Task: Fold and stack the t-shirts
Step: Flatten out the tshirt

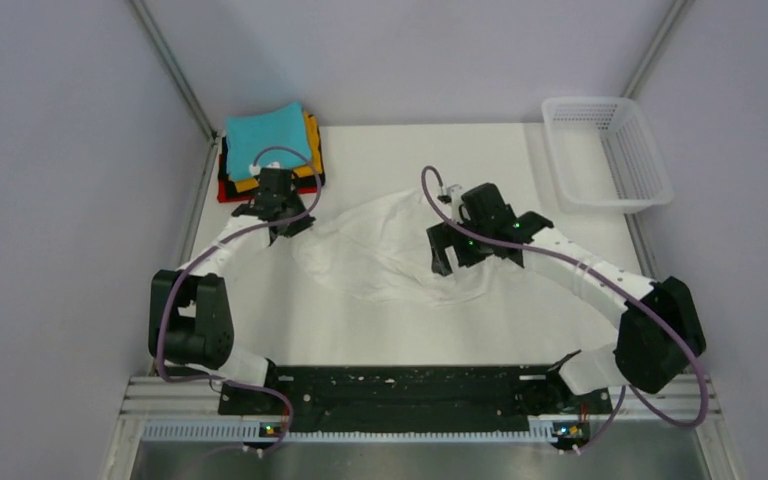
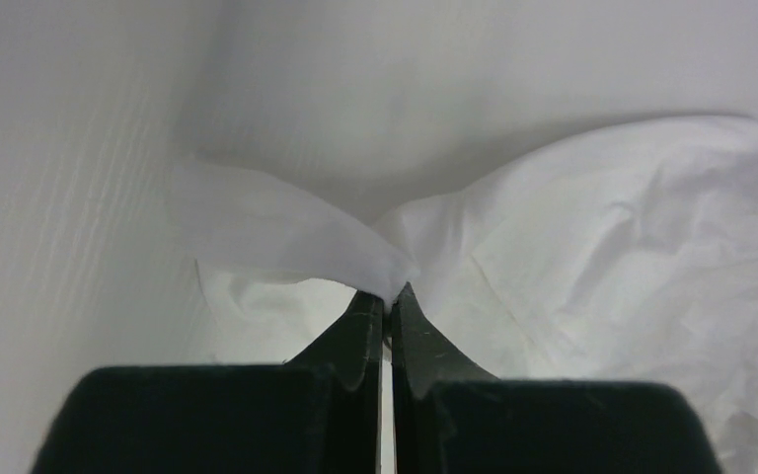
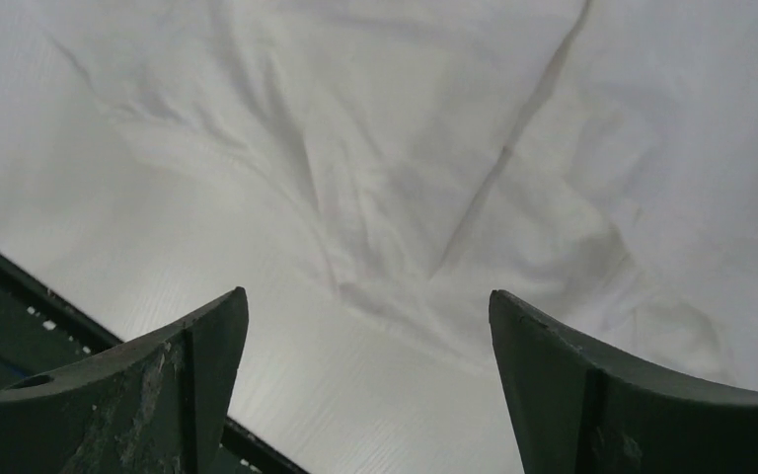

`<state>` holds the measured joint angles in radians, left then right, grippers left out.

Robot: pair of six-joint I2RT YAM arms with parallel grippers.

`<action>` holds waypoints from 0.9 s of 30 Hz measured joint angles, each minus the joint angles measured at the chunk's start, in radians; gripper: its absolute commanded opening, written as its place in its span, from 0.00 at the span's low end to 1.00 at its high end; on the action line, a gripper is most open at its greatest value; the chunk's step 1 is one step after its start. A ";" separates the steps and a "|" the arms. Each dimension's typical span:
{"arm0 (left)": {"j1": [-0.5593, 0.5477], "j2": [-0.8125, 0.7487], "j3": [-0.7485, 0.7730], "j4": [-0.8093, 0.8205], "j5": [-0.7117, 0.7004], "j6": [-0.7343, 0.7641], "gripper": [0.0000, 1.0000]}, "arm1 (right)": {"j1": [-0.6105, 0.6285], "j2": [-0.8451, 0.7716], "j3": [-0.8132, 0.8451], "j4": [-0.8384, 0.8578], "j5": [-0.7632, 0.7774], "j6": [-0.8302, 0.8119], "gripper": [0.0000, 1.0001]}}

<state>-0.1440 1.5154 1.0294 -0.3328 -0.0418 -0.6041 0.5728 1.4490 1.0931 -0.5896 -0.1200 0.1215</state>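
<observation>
A thin white t-shirt [image 1: 380, 250] lies rumpled across the middle of the white table. My left gripper [image 1: 278, 222] is shut on its left edge, pinching a raised fold of the white t-shirt [image 2: 286, 232] between the fingertips [image 2: 393, 294]. My right gripper [image 1: 450, 250] hovers over the shirt's right part with its jaws wide open and empty; the white t-shirt [image 3: 405, 148] spreads below them. A folded stack sits at the back left, teal t-shirt [image 1: 266, 134] on top, orange [image 1: 312, 130], black [image 1: 226, 160] and red [image 1: 235, 193] edges under it.
A white plastic mesh basket [image 1: 607, 152] stands at the back right. Grey walls close in the table on the left, back and right. The black base rail [image 1: 390, 395] runs along the near edge.
</observation>
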 measured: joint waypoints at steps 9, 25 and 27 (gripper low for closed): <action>0.000 -0.013 -0.051 -0.001 0.024 0.000 0.00 | 0.031 0.019 -0.215 0.155 -0.053 0.117 0.65; 0.000 -0.039 -0.063 -0.001 0.025 0.005 0.00 | 0.032 0.176 -0.202 0.287 0.016 0.154 0.01; 0.000 -0.039 -0.063 -0.002 0.023 0.005 0.00 | 0.032 0.180 -0.202 0.293 0.019 0.163 0.00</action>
<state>-0.1440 1.4765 0.9665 -0.3347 -0.0193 -0.5995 0.6048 1.6287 0.8909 -0.2970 -0.1013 0.2848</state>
